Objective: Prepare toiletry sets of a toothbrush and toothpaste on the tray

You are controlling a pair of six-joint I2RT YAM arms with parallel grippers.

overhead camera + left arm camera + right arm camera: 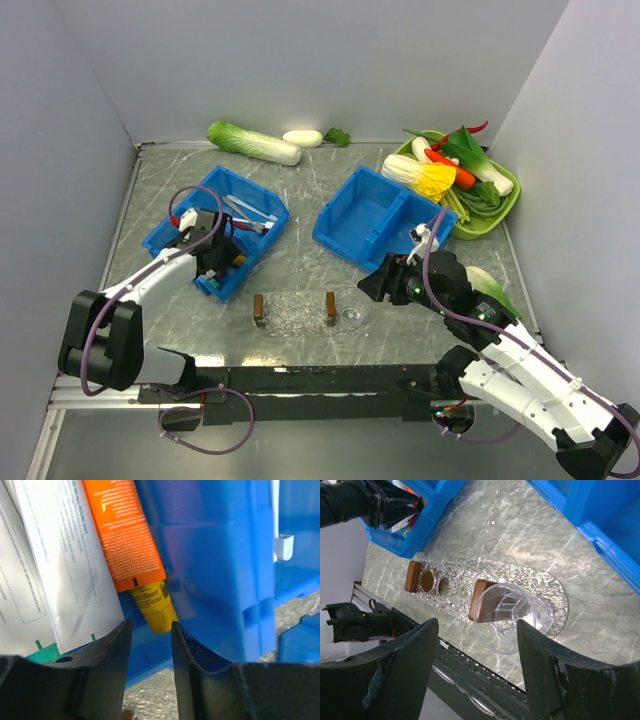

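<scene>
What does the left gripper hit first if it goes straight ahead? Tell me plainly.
The end of the yellow item under the orange tube, which lies in the blue bin. That end sits right at the open jaws of the left gripper, so contact looks almost immediate, though depth is hard to judge from the wrist view.

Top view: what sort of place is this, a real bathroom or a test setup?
Most likely a lab test cell, not a home. Plain grey walls box in a marble-patterned table, and the props look staged: a blue divided bin and a green tray of vegetables.
</scene>
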